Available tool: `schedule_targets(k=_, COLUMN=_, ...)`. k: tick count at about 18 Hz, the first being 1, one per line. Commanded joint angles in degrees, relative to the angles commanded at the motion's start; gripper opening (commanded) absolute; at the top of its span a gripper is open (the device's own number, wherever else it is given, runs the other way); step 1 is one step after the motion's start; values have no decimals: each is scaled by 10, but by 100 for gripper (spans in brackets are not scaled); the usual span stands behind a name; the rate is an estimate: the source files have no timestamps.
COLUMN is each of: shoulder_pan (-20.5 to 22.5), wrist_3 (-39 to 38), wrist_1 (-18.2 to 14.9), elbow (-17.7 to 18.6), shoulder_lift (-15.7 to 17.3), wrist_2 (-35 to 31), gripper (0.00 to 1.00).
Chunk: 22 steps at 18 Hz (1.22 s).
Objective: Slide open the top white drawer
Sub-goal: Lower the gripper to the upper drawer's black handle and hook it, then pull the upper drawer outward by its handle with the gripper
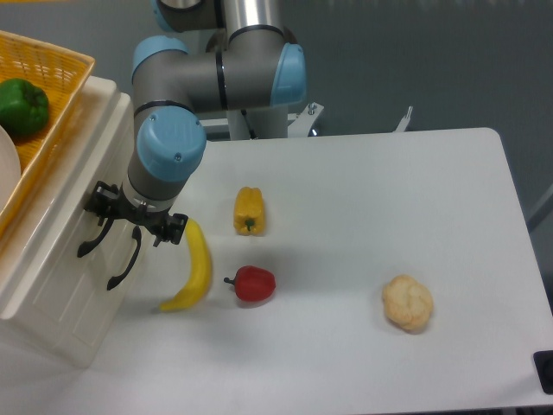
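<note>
The top white drawer [60,220] is the upper cream panel on the cabinet's front at the left, and it sits flush with the cabinet. Its curved black handle [90,243] lies just left of the lower drawer's handle [125,259]. My gripper [135,220] hangs right at the cabinet front, over the upper ends of both handles. It is open, with one fingertip [104,201] by the top handle and the other toward the banana. Nothing is held between the fingers.
A banana [194,270] lies just right of the gripper. A yellow pepper [249,210], a red pepper [253,284] and a cauliflower [408,303] lie on the white table. A yellow wicker basket [60,91] with a green pepper [21,105] sits on the cabinet.
</note>
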<state>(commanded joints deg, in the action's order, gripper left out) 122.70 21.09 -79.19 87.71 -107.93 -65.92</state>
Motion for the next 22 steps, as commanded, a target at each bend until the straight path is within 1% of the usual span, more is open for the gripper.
schedule_targets(k=4, shoulder_pan=0, wrist_3=3, wrist_1=19, elbow=0, shoulder_lift=-1, wrist_2=-2, gripper=100)
schedule_targets(k=8, shoulder_pan=0, wrist_3=4, wrist_1=19, elbow=0, shoulder_lift=-2, wrist_2=-34, gripper=100)
schedule_targets(k=12, shoulder_pan=0, wrist_3=6, wrist_1=21, elbow=-1, shoulder_lift=-2, wrist_2=-38, gripper=100)
schedule_targets(k=18, shoulder_pan=5, wrist_3=11, wrist_1=22, elbow=-11, shoulder_lift=-3, wrist_2=-42, gripper=100)
schedule_targets(k=22, shoulder_pan=17, wrist_3=23, wrist_1=24, elbow=-13, shoulder_lift=-2, wrist_2=-42, gripper=100)
